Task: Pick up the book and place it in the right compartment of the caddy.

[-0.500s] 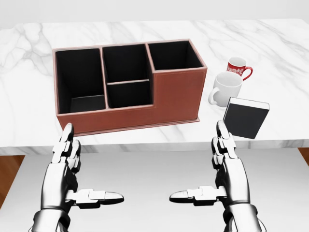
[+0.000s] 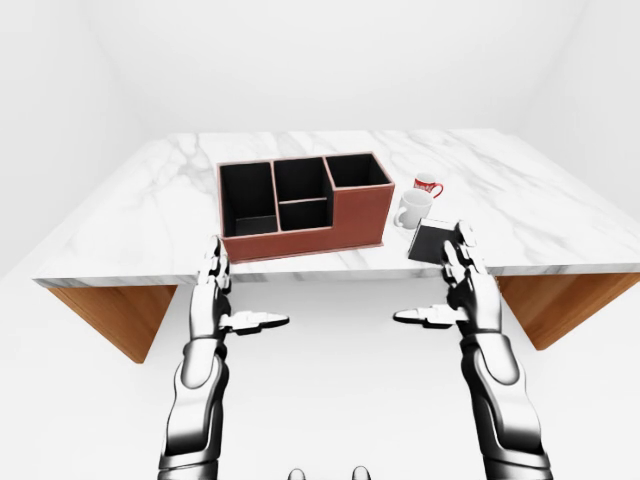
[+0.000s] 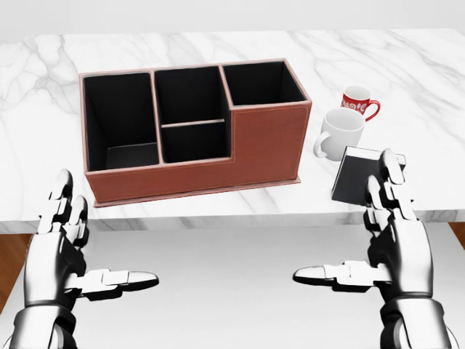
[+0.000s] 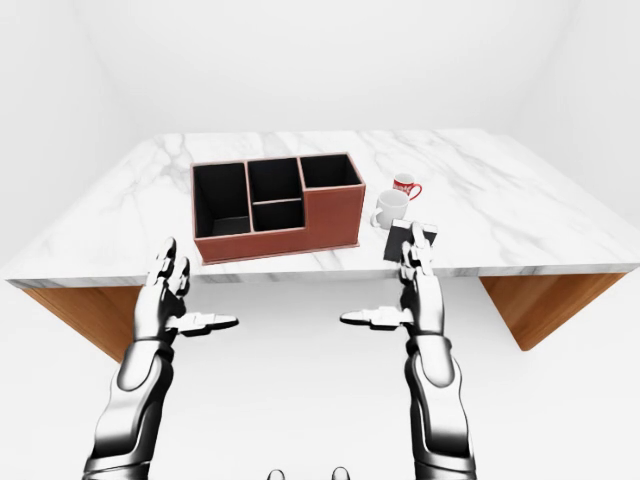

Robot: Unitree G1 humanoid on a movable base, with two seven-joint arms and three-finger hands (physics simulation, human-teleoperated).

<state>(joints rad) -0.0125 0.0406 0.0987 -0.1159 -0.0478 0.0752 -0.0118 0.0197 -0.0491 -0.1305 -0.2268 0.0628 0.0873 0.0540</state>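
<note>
on the marble table (image 3: 436, 87), near its lower edge in the head view, the book (image 3: 354, 174) is standing right of the caddy (image 3: 247, 145) and just below the white mug (image 3: 340, 131); a red mug (image 3: 357, 100) is sitting above that. right hand (image 3: 396, 243) is hovering with fingers spread, fingertips (image 3: 389, 166) overlapping the book's right edge; cannot tell if touching. left hand (image 3: 62, 247) is hanging open at lower left, grasping nothing, apart from the caddy.
</note>
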